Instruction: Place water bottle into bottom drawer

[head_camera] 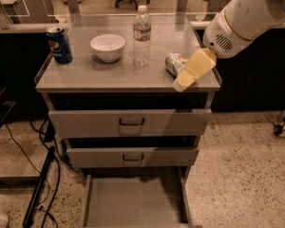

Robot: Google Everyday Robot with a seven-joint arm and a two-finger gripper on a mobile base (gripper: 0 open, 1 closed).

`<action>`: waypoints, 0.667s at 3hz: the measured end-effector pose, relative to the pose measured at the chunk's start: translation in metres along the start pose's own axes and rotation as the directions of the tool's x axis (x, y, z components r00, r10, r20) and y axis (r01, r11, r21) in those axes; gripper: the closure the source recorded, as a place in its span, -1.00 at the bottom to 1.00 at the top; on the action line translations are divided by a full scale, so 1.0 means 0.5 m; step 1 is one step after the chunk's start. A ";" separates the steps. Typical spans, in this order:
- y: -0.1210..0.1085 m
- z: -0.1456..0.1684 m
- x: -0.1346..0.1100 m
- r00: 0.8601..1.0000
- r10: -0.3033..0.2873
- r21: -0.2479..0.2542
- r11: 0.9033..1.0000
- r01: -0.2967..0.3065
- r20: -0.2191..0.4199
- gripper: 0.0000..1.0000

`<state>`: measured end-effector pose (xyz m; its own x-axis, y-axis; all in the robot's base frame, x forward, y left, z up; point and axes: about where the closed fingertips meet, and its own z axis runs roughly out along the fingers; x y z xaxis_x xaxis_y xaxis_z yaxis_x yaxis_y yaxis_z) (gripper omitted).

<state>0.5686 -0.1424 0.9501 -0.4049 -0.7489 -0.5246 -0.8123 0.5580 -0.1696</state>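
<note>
Bottle: upright on the cabinet top, far middle, apart from the gripper, to its left.
Gripper: over the top's near right edge, angled down-left; wide or narrow, cannot tell.
Silver can: lying just behind gripper.
Bowl: left of bottle.
Pepsi can: far left.
Bottom drawer: pulled open, nearest.

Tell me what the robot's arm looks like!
The arm is a fat, rounded white shell with a thin orange ring and a patch of little vent holes. Its end effector is a pale yellow, tapered wedge, over the right front edge of the cabinet top. No cables show.
</note>
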 end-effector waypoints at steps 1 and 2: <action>0.004 0.002 -0.010 1.000 0.010 0.003 1.000 -0.010 0.024 -1.00; 0.007 0.039 -0.040 0.995 0.067 0.000 0.998 -0.067 0.080 -1.00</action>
<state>0.5820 -0.1184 0.9438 -0.4235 -0.6790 -0.5997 -0.7833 0.6070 -0.1342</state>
